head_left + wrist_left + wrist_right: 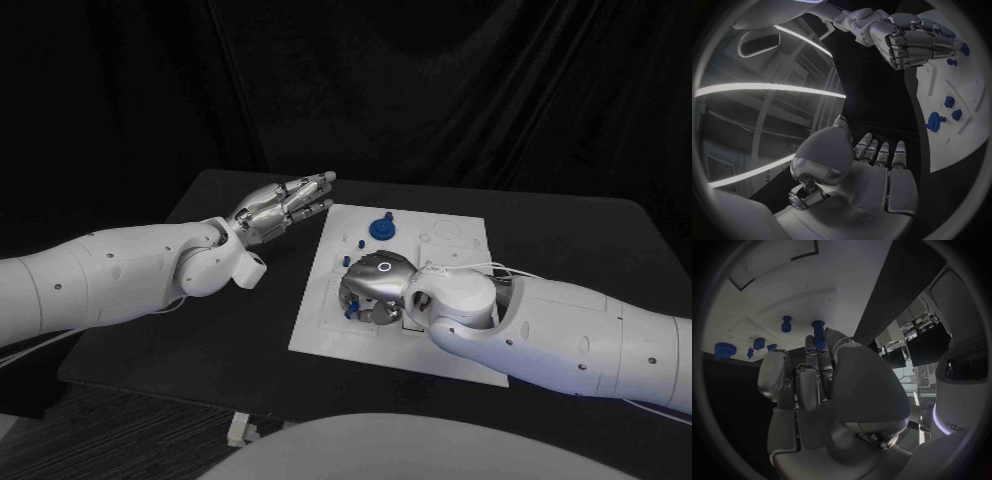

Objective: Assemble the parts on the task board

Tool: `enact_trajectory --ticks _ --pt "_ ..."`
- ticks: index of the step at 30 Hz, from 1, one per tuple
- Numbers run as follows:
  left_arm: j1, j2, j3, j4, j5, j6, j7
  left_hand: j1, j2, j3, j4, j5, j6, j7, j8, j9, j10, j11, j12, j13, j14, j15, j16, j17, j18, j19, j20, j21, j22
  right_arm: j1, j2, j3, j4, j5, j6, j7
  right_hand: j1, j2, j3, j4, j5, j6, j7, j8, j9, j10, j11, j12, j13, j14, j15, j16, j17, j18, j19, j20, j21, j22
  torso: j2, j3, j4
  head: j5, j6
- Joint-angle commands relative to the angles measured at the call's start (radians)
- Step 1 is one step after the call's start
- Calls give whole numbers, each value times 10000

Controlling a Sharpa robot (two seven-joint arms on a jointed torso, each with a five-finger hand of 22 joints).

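The black worktop (202, 330) is carrying the white task board (433, 250) at its middle, with both white arms reaching in over it.

The right arm (577, 335) is coming in from the near right, and the right robot hand (378, 285) is bending down over the near left part of the task board. In the right wrist view its fingers (811, 375) are lying close together, and a slim blue peg (819, 335) is standing up right at their tips, upright on the board. It looks pinched there, but I cannot tell for sure whether the fingers are clamping it or only touching it.

The left arm (101, 280) is stretching in from the left. The left robot hand (281, 205) is hovering above the dark worktop just beside the far left corner of the task board, fingers (882, 152) straight, slightly apart and holding nothing.

The remaining blue parts are sitting on the task board. A round blue knob piece (381, 227) is standing on its far half, past the right robot hand. Smaller blue pieces (351, 260) are lying near the board's left edge, between that knob and the right robot hand. In the right wrist view another short blue peg (786, 323) is standing just beside the one at the fingertips.
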Motion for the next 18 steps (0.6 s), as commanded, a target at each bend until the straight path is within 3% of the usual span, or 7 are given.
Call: enact_trajectory --ticks 1,10,18 --pt "-22 26 10 -11 57 182 692 229 -32 392 -124 317 334 65 175 83 -30 134 -32 -95 31 102 -105 -71 241 25 78 -13 38 -30 14 7 -17 -151 97 -72 -17 99 352 -107 -257 -491 58 -354 -111 140 -32 -4 201 394 18 -197 317 -302 -32 60 -244 1710 -1 1 3 -12 -2" --pt "-31 46 10 -53 57 207 665 360 -44 453 -169 515 411 86 204 86 -31 147 -26 -94 31 127 -105 -71 246 27 105 -11 40 -68 58 7 -59 -154 72 3 -422 -69 258 136 -898 -906 104 -663 -356 16 0 -136 215 375 54 -211 280 -288 -51 120 -284 1699 -3 2 0 -20 -2" --pt "-37 41 10 -58 57 238 629 435 -49 489 -209 603 396 68 206 83 -34 127 -26 -95 31 151 -105 -71 243 30 124 -8 47 -84 104 7 -114 -154 82 39 -556 -145 188 230 -1094 -1174 54 -745 -486 -194 9 -257 208 375 -1 -207 286 -273 -64 95 -328 1688 1 1 -2 -3 -2"
